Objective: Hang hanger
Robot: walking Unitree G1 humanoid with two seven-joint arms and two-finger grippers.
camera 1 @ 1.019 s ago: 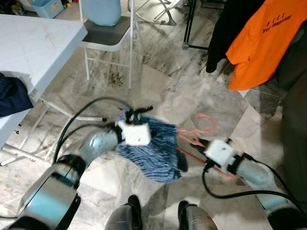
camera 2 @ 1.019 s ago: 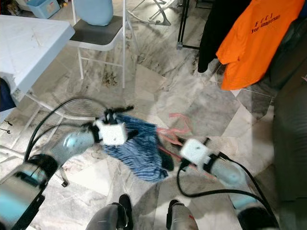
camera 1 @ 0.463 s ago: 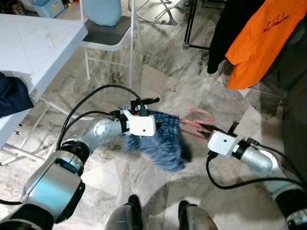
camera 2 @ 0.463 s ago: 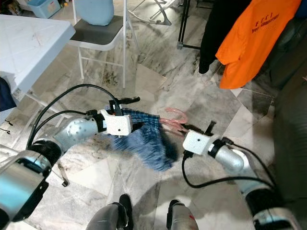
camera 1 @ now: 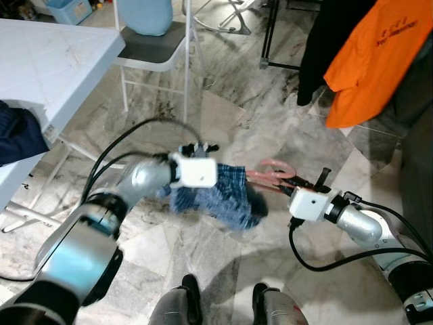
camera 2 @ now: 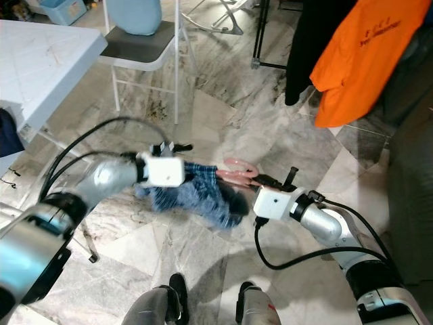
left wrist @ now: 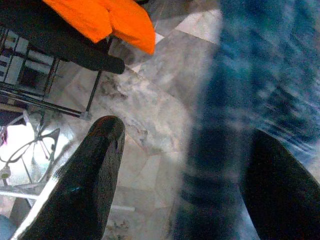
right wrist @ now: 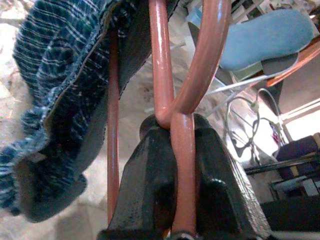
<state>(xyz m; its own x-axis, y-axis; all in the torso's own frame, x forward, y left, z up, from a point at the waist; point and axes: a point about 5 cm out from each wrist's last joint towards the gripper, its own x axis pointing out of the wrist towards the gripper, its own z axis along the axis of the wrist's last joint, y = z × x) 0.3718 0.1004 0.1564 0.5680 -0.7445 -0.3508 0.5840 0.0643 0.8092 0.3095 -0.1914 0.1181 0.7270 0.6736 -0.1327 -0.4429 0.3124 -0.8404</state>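
Pink hanger (right wrist: 182,75) is clamped in the right gripper (camera 1: 312,183), carrying a blue plaid garment (camera 1: 223,196) above the floor. Left gripper (camera 1: 197,149) has fingers parted around the cloth (grip unclear). Hanging remains undone; the clothes rack (camera 1: 270,40) stands well apart.

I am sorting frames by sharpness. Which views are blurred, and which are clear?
Left wrist view: the blue plaid garment is smeared, while the black finger looks sharper. Right wrist view: the pink hanger clamped in the right hand is crisp. Left eye view: the left hand is slightly soft.
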